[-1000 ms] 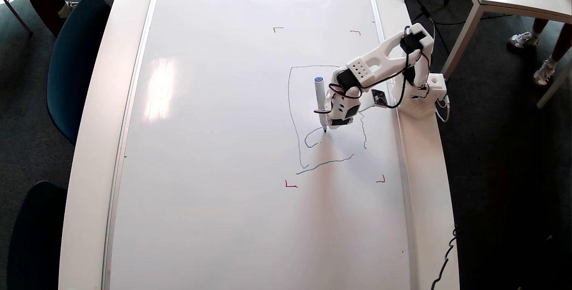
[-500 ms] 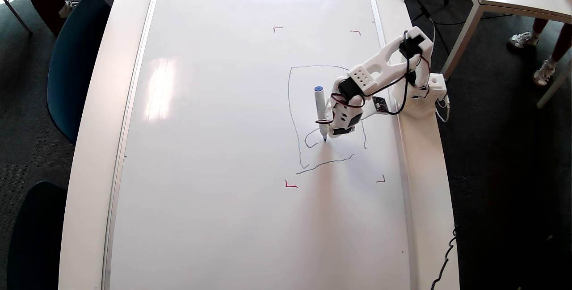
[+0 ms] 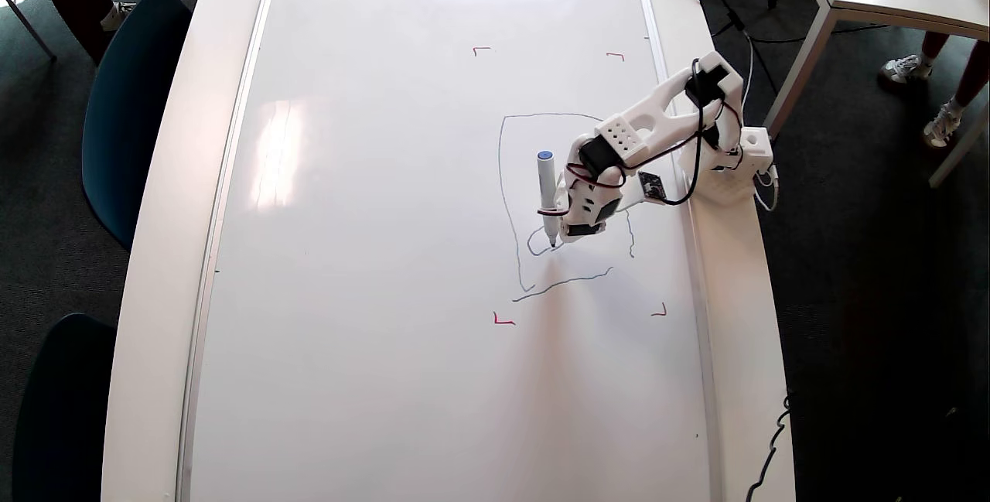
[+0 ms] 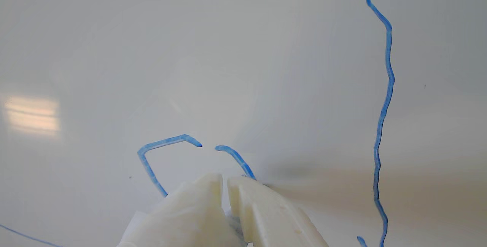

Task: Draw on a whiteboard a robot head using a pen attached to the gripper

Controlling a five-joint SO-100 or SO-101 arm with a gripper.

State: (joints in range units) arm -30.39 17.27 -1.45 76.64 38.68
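1. The pincer (image 3: 568,235) is hanging over the lower part of the robot head (image 3: 501,177) on the whiteboard (image 3: 371,254), which is lying flat on the table (image 3: 166,200).
2. In the wrist view the two white fingers (image 4: 205,197) are standing nearly together with only a thin slit between them, clamped on nothing; the pen (image 3: 547,194) is riding strapped along the pincer's outer side, not between the jaws.
3. The pen's long axis is running almost straight up the overhead view, blue cap away from the pincer's tip, dark nib touching or just above the board.
4. The nib is sitting inside the tall outline, at a small half-drawn box (image 4: 159,152) whose stroke is showing a gap.
5. Judging from this, closing that gap is the step in hand; much of the face is not yet drawn.
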